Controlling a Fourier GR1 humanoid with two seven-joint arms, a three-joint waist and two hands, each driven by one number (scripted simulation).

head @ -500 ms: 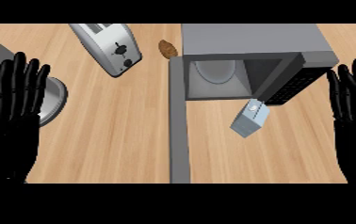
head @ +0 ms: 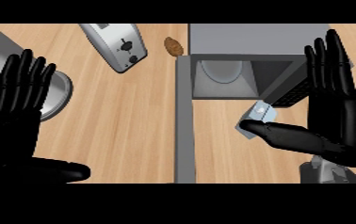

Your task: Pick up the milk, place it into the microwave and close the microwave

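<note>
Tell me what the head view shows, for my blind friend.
The robot's open right hand is beside a milk carton, thumb overlapping its lower end, in front of a microwave whose door stands open. The open left hand rests at the left edge, and a toaster lies at the back.

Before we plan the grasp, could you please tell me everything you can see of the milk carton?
The milk is a small pale blue-grey carton with a lighter end, standing upright on the wooden counter just before the open microwave. The thumb of the right hand covers its lower corner; contact cannot be told. That hand's fingers are straight, not curled round it.
</note>
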